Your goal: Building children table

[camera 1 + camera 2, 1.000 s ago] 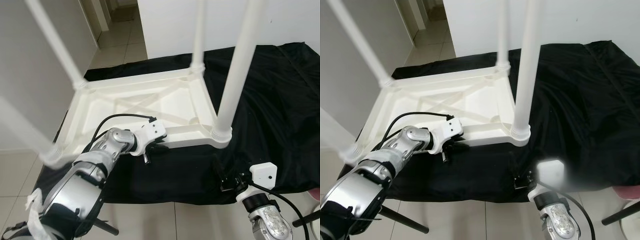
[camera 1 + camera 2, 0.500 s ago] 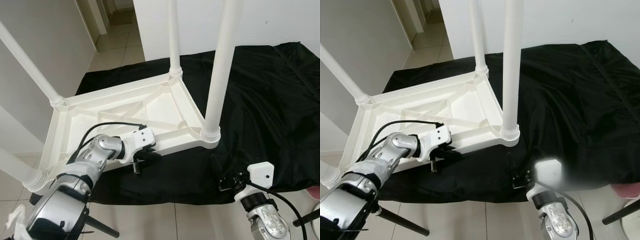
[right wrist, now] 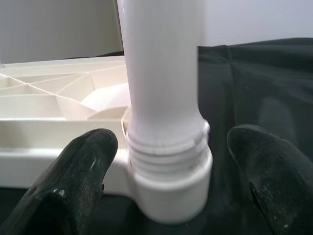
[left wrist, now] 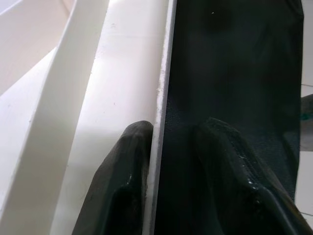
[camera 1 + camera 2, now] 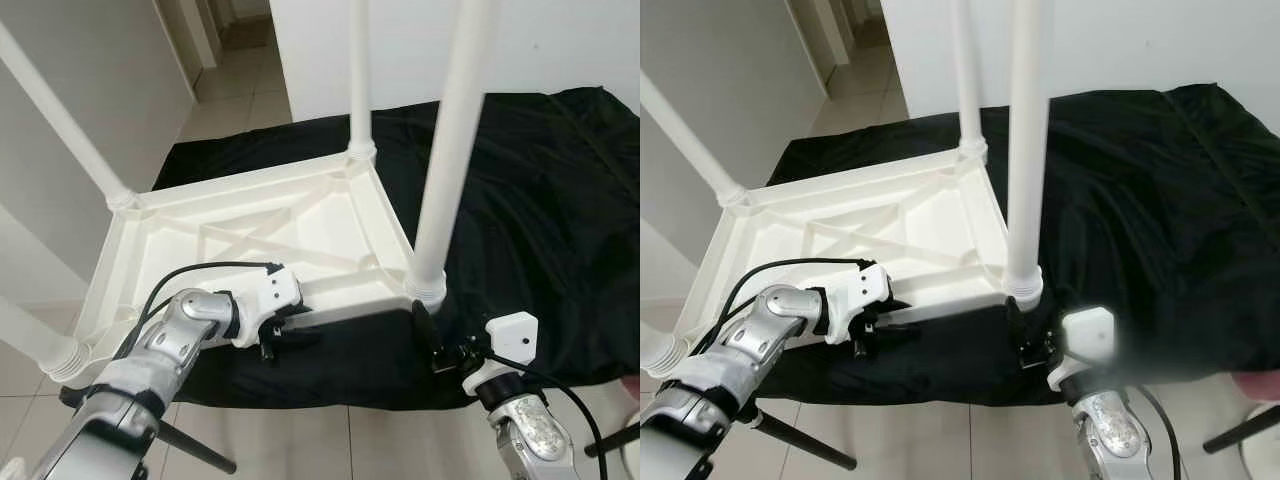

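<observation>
White table [image 5: 250,225]: upside down on black cloth [image 5: 540,180].
Left gripper [image 4: 161,147]: we openly straddle the table rim.
Right gripper [image 3: 166,161]: spread around the near leg [image 3: 164,98]; we should close squarely at its base.

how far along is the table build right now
Done: the white table top lies upside down on the black cloth with four legs standing in its corners. In hand: the left gripper sits open astride the near rim; the right gripper sits open around the near right leg. Left: likely seating that leg and flipping the table.
</observation>
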Motion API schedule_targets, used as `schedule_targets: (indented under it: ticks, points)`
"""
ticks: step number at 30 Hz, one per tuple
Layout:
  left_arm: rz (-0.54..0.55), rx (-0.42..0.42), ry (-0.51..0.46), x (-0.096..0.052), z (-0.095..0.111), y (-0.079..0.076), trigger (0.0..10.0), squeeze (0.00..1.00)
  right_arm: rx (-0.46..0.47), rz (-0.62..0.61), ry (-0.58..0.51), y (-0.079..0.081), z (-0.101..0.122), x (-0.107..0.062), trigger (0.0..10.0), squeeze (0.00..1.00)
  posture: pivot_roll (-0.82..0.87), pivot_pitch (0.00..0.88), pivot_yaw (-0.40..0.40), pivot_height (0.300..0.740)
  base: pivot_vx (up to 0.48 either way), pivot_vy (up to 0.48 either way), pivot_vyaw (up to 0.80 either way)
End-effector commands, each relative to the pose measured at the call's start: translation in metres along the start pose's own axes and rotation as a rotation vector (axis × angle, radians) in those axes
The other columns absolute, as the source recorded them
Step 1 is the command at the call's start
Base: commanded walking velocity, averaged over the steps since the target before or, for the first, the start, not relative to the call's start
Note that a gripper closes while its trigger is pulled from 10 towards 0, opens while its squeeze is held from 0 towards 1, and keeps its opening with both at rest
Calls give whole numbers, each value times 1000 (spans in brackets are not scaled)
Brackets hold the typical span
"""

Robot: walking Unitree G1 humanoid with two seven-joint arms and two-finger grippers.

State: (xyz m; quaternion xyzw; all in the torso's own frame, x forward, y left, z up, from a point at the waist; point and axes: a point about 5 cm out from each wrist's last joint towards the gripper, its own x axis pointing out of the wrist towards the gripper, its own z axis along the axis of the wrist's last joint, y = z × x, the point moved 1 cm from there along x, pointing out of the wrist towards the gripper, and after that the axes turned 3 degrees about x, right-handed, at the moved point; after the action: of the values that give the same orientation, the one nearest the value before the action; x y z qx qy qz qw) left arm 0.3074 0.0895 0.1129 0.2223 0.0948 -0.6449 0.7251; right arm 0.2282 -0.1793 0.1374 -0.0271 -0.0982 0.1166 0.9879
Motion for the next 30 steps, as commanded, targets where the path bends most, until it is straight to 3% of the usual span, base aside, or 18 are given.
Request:
schedule_targets:
  ticks: [1, 8, 14, 18, 25, 28, 30]
  points:
    - [-160, -46, 0, 5, -6, -21, 10000, 0, 16, 31, 12, 4, -3, 4, 10000, 0, -160, 16, 147, 740, 0, 0, 0]
    - [-57, -57, -115, 7, 16, -22, 10000, 0, 2, 21, -4, -1, 2, 11, 10000, 0, -153, 21, 141, 740, 0, 0, 0]
    - [108, -35, -193, 6, 31, -21, 10000, 0, -7, 16, -7, -5, 2, 13, 10000, 0, -139, 28, 127, 740, 0, 0, 0]
    - [234, -45, -279, 7, 47, -13, 10000, 0, -21, 45, -8, -3, 1, 22, 10000, 0, -137, 26, 126, 740, 0, 0, 0]
    - [276, -75, -311, 5, 56, -10, 10000, 0, -59, 100, -20, -5, 5, 32, 10000, 0, -124, 34, 121, 740, 0, 0, 0]
    - [317, -68, -319, 3, 58, -10, 10000, 0, -71, 108, -21, -9, 7, 35, 10000, 0, -121, 38, 117, 740, 0, 0, 0]
    - [344, -105, -357, 2, 61, -13, 10000, 0, -93, 118, -16, -15, 9, 37, 10000, 0, -120, 43, 111, 740, 0, 0, 0]
